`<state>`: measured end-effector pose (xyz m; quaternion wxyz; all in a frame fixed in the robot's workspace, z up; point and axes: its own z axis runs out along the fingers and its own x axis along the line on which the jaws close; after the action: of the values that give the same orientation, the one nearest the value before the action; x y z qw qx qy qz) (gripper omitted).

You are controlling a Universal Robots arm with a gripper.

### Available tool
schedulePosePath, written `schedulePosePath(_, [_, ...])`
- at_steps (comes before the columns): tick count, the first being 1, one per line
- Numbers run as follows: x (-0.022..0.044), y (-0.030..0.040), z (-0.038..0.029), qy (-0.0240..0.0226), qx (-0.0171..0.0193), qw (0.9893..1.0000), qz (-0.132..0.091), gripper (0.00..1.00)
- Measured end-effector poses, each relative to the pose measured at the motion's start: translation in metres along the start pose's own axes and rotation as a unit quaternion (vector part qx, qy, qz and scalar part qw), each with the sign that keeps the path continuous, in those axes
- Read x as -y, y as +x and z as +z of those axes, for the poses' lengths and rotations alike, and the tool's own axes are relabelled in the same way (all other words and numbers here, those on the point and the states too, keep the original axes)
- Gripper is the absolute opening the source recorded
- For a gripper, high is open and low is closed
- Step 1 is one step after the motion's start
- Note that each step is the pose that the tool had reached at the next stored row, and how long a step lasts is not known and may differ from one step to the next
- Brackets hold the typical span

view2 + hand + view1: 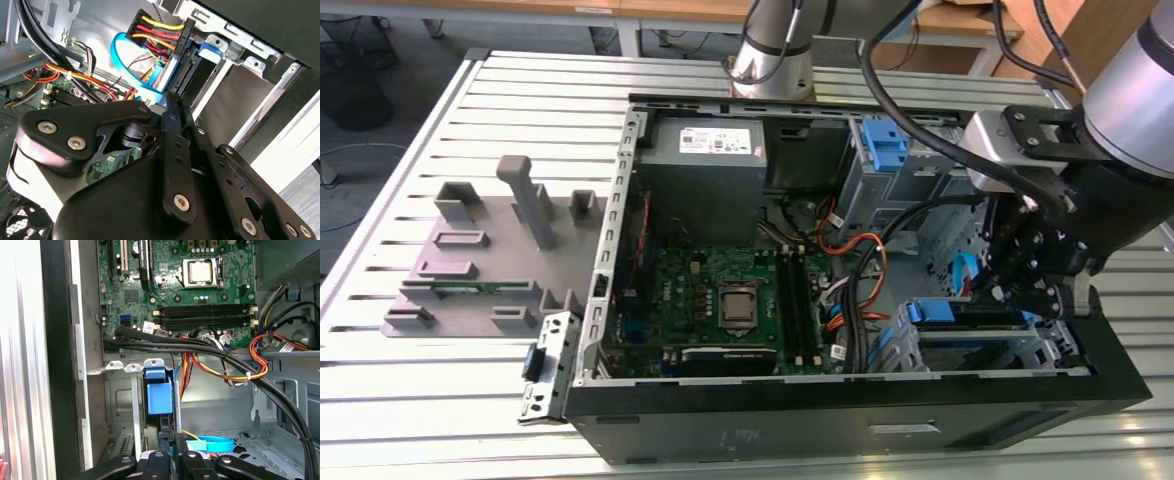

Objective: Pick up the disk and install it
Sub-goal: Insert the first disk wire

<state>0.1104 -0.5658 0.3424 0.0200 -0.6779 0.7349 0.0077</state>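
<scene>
1. Right now the silver-grey hard drive in its blue plastic carrier (967,315) stands on edge in the grey metal drive cage (987,352) at the front corner of the open black computer case. The first wrist view shows the carrier's blue tab (160,396) down between the cage rails.
2. Your black hand (1021,290) hangs just over that cage, its tip (172,102) at the drive's cabled edge. It is clenched, but I cannot tell whether it grips the drive.
3. By my judgement the step in hand is seating. Press straight along the rails, never sideways (a tilted carrier would likely jam).
4. Mind the bright blue flat cable (125,65) looping just beside the hand, and the plug with yellow, red and orange wires (157,30) at the drive's edge. Either could snag.
5. Thick black cables (200,347) cross between the cage and the green motherboard (720,300), crowding your path.
6. Well clear are the large grey box with a white sticker (707,150), the upright blue bracket (887,145) and the grey moulded fixture (480,250) on the slatted table (400,150).
</scene>
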Motion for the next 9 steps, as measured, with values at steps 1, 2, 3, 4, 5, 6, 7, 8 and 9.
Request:
schedulePosePath(1, [0.0006, -0.0001, 0.0, 0.0, -0.0001, 1.0, 0.0, 0.16])
schedulePosePath(2, [0.0007, -0.0001, 0.0, 0.0, -0.0001, 1.0, 0.0, 0.16])
schedulePosePath(3, [0.0009, -0.0001, 0.0003, 0.0, -0.0001, 1.0, 0.0, 0.16])
schedulePosePath(4, [0.001, -0.0001, 0.0007, 0.0, -0.0001, 1.0, 0.0, 0.16])
schedulePosePath(5, [0.001, 0.0, 0.0013, 0.0, 0.0, 1.0, 0.0, 0.16])
schedulePosePath(6, [0.0011, 0.0, 0.0026, 0.0, -0.0001, 1.0, 0.0, 0.16])
schedulePosePath(7, [0.0011, 0.0, 0.0027, 0.0, -0.0002, 1.0, 0.0, 0.16])
schedulePosePath(8, [0.0011, 0.0, 0.0026, 0.0, -0.0003, 1.0, 0.0, 0.16])
schedulePosePath(9, [0.0011, 0.0, 0.0027, 0.0, -0.0002, 1.0, 0.0, 0.16])
